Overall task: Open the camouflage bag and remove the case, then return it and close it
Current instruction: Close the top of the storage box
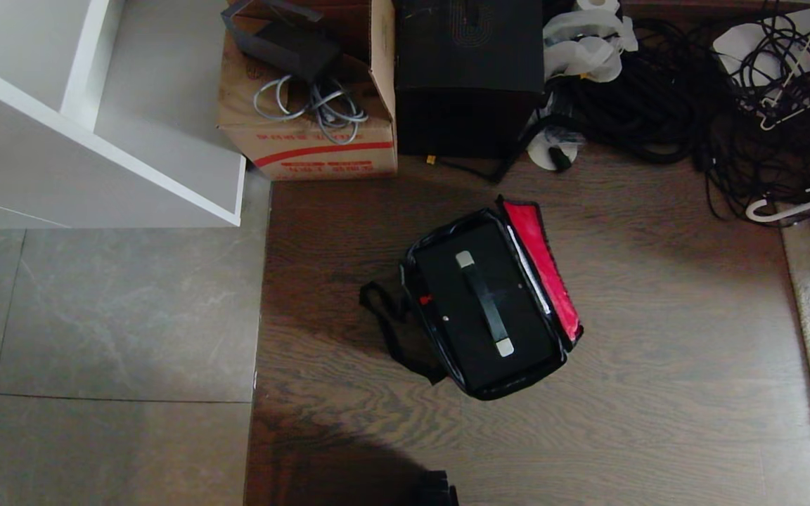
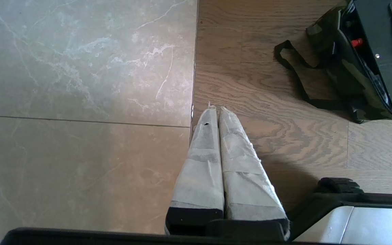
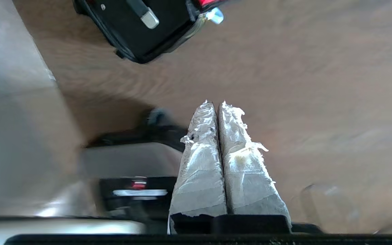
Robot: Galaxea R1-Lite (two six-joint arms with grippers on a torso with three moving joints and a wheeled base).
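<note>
Case (image 1: 487, 303) in open camouflage bag (image 2: 349, 73), fabric mostly hidden from above; left gripper (image 2: 215, 109) and right gripper (image 3: 215, 103) closed, empty.

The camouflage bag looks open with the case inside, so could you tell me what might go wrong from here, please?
1. The case fills the camouflage bag closely, so lifting it by the handle could drag the bag up too.
2. The red-lined lid stands beside the opening and might flop over it.
3. The loose strap lies on the wooden floor and could snag. Both the right claw and the left claw are shut, holding nothing, away from the bag.
</note>
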